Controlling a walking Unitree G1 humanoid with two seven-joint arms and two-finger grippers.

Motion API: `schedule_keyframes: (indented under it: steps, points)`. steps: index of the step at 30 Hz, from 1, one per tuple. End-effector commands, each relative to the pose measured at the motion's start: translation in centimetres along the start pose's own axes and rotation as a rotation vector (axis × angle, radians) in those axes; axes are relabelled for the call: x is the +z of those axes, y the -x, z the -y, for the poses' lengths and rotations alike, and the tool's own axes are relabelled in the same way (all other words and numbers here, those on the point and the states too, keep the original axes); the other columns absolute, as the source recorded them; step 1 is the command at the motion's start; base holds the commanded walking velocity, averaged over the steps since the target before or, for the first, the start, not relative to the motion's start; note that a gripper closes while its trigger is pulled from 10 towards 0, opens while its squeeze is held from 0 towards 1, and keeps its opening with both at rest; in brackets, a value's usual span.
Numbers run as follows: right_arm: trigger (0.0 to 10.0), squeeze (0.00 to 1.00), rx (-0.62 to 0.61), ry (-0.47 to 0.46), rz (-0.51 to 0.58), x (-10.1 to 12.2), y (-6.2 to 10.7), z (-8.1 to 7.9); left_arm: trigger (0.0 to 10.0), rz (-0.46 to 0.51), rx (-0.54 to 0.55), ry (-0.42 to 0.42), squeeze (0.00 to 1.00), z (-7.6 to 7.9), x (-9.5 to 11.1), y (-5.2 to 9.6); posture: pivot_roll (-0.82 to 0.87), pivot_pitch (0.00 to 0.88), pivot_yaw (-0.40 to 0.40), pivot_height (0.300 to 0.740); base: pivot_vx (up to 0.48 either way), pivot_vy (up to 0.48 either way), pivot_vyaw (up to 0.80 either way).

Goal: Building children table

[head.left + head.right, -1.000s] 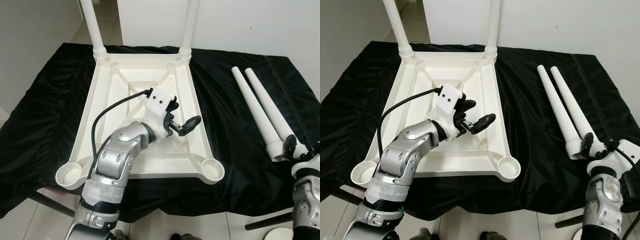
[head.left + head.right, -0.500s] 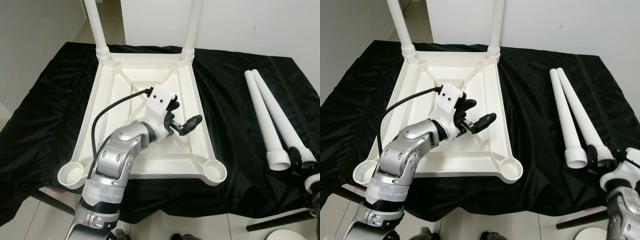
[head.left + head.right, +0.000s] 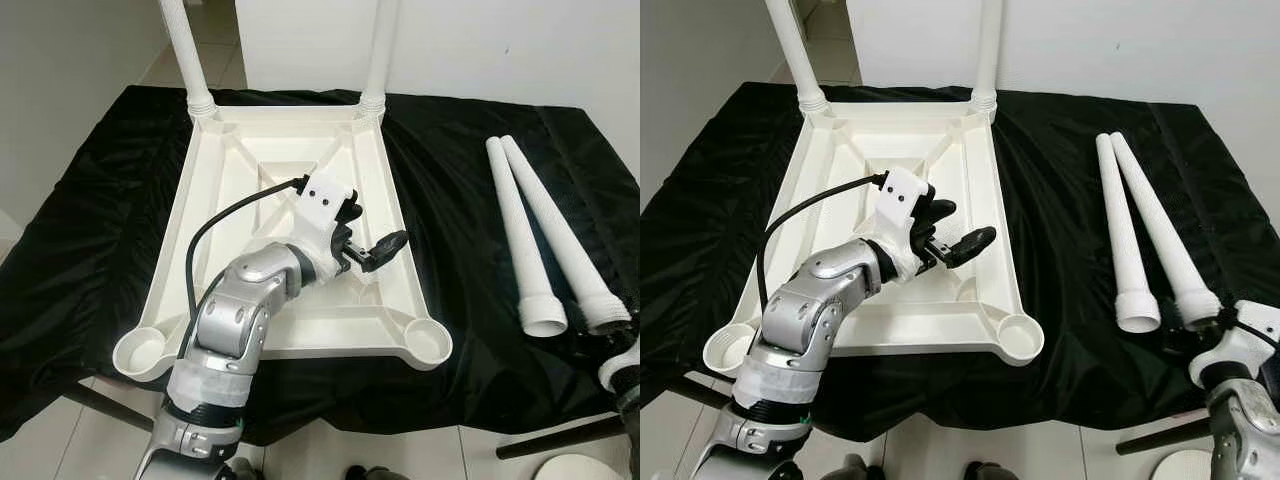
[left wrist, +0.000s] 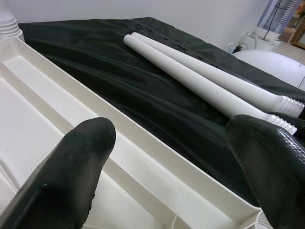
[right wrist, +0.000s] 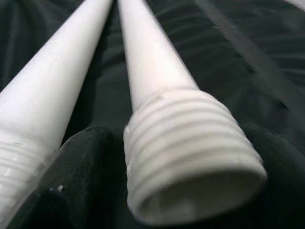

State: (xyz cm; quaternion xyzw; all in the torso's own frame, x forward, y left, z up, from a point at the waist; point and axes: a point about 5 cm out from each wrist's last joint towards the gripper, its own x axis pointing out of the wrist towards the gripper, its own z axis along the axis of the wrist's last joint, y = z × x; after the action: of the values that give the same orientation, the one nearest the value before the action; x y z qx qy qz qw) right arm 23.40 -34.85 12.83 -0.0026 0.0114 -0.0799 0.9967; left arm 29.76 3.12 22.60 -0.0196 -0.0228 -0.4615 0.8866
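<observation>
Left eye view, tabletop: white plastic children's tabletop upside down on the black cloth over the bench, underside ribs up.
Left eye view, fitted legs: two white legs upright in the far corner sockets; near corner sockets open and unfilled.
Left eye view, left gripper: above the tabletop's right-hand rail, jaws parted, nothing between them; black cable looping from the wrist back along the silver arm.
Left eye view, loose legs: two more white legs flat on the cloth well to the right of the tabletop, side by side, threaded ends toward the robot.

Right eye view, right gripper: at the near right edge of the bench, just at the threaded end of the outer loose leg.
Right eye view, inner loose leg: just beside the outer one, narrow ends almost touching at the far end.

Left wrist view, fingers: wide apart, empty, hanging over the tabletop's raised edge; both loose legs seen beyond on the cloth.

Right wrist view, fingers: one on each side of the threaded end of the outer loose leg; jaws spread around it, contact not clear.
Right wrist view, neighbouring leg: close alongside, its threads at the picture's edge.
</observation>
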Motion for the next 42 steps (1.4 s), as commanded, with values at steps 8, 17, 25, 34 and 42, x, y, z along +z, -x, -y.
schedule_keyframes:
  steps: [8, 17, 25, 34, 42]
  points:
    - [10.0, 0.0, 0.102, 0.053, -0.052, -0.3, -1.1, -0.2, 10.0, 0.013, 0.088, 0.006, 0.0, -0.3, 0.5, -0.1, -0.02, 0.143, 0.026, 0.74, 0.0, 0.0, 0.0]
    - [0.0, 0.0, 0.177, -0.01, -0.125, -1.8, -1.4, -1.2, 10.0, 0.018, 0.085, 0.002, 0.0, -0.1, 0.5, -0.1, -0.01, 0.15, 0.012, 0.74, 0.0, 0.0, 0.0]
    - [0.0, 0.0, 0.243, -0.041, -0.11, -2.4, -1.6, -3.3, 10.0, 0.018, 0.062, -0.059, 0.0, -0.2, 0.4, -0.4, -0.02, 0.165, -0.022, 0.74, 0.0, 0.0, 0.0]
    - [10.0, 0.0, 0.244, -0.1, -0.083, -3.1, -2.9, -9.3, 10.0, 0.018, 0.161, -0.052, 0.0, -2.6, 0.9, -0.9, -0.04, 0.141, -0.013, 0.74, 0.0, 0.0, 0.0]
    - [10.0, 0.0, 0.345, -0.096, -0.05, -3.3, -3.4, -12.5, 10.0, 0.039, 0.207, -0.044, 0.0, -3.2, 1.5, -1.0, -0.03, 0.107, 0.004, 0.74, 0.0, 0.0, 0.0]
